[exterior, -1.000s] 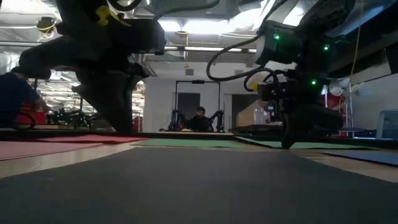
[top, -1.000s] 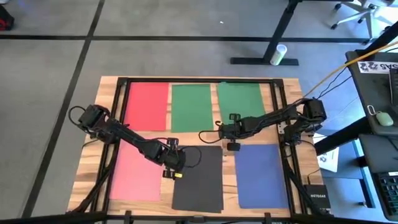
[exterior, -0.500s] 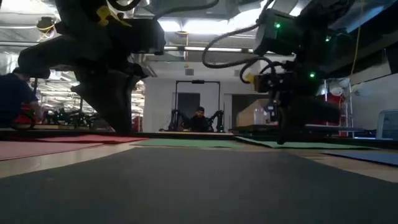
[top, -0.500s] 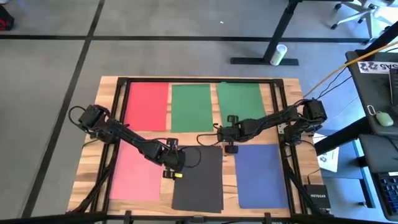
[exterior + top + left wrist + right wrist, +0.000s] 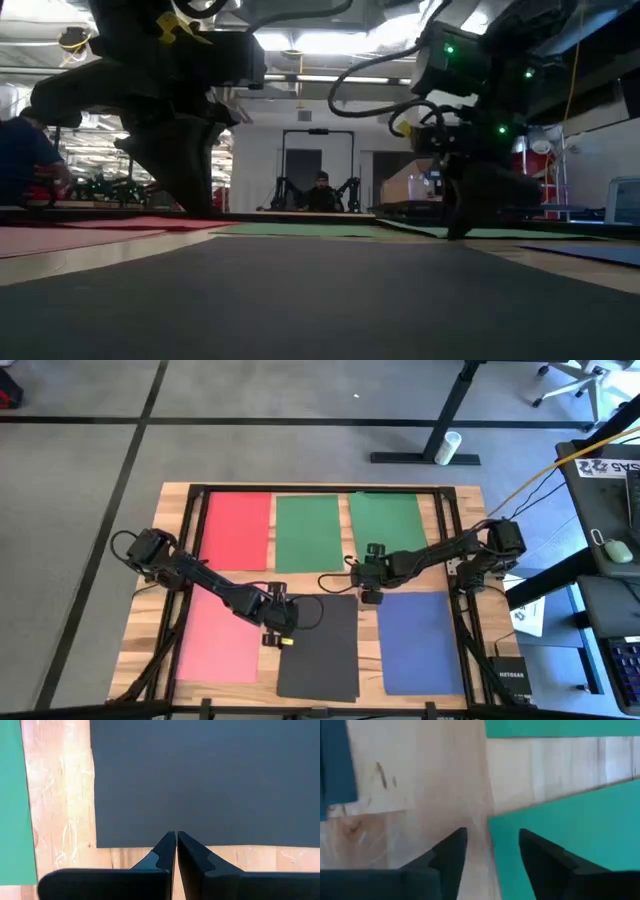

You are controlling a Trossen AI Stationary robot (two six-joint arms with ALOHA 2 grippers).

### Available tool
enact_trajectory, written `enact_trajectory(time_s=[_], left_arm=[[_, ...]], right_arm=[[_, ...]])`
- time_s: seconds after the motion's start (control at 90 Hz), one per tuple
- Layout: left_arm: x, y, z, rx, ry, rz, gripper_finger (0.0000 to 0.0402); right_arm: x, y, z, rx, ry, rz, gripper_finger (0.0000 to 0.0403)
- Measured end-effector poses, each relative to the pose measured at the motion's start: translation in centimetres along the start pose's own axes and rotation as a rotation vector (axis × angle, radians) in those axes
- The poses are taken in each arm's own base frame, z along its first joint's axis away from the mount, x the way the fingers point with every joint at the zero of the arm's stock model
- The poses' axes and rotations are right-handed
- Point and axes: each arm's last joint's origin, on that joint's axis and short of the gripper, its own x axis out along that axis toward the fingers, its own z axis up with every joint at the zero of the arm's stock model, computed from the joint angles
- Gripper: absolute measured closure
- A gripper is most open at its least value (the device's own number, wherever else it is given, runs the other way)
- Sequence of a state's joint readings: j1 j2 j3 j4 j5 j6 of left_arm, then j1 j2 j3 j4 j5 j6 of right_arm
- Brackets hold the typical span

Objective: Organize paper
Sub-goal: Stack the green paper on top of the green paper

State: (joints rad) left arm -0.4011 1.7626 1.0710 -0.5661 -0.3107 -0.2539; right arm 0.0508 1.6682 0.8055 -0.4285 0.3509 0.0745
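Evidently my right gripper [image 5: 371,597], fingers parted, has edged toward the right green sheet's [image 5: 388,520] near corner, suggesting alignment comes next. Left gripper [image 5: 270,638], closed on nothing, stays beside the dark grey sheet [image 5: 320,650] on the tabletop [image 5: 440,495].

Six flat paper sheets [image 5: 318,645] in two rows: red, green, green; pink, dark grey, blue.

"NETGEAR" stands on the dark box [image 5: 508,676] on the bench's [image 5: 170,495] near right corner; farther right of that bench, a white sheet [image 5: 612,465] carries large dark characters, cut off and not surely readable
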Motion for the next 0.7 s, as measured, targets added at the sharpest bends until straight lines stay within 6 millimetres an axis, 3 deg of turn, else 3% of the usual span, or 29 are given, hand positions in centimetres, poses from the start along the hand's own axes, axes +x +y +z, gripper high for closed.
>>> enact_trajectory(time_s=[0.2,0.489,0.7], left_arm=[[0.0,0.0,0.0,0.0,0.001,0.0,0.0402],[0.0,0.0,0.0,-0.001,0.0,0.0,0.0402],[0.0,0.0,0.0,-0.003,0.001,0.0,0.0402]], right_arm=[[0.5,-0.9,-0.1,0.038,0.002,0.012,0.0238],[0.8,-1.4,-0.1,0.044,0.009,0.065,0.039],[0.8,-1.4,-0.1,0.035,0.01,0.054,0.0399]])
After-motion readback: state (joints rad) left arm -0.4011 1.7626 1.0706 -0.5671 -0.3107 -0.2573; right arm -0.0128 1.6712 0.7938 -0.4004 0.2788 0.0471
